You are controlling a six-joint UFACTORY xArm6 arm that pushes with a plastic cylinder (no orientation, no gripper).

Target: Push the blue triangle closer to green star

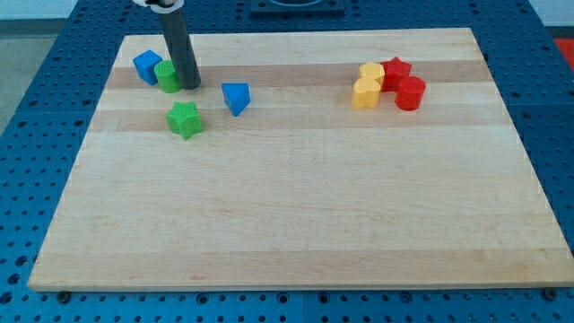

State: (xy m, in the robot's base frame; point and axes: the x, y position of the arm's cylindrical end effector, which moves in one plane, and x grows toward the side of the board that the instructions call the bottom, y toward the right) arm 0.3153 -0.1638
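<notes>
The blue triangle [236, 97] lies on the wooden board [296, 206] in the upper left part. The green star [185, 119] sits a short way to its lower left, with a gap between them. My tip [190, 86] rests on the board to the left of the blue triangle and above the green star. It stands right beside a green cylinder [167, 76], on that block's right side.
A blue cube [146, 65] touches the green cylinder on its left. At the upper right a cluster holds two yellow blocks [367, 88], a red star [395, 70] and a red cylinder [410, 93]. A blue perforated table surrounds the board.
</notes>
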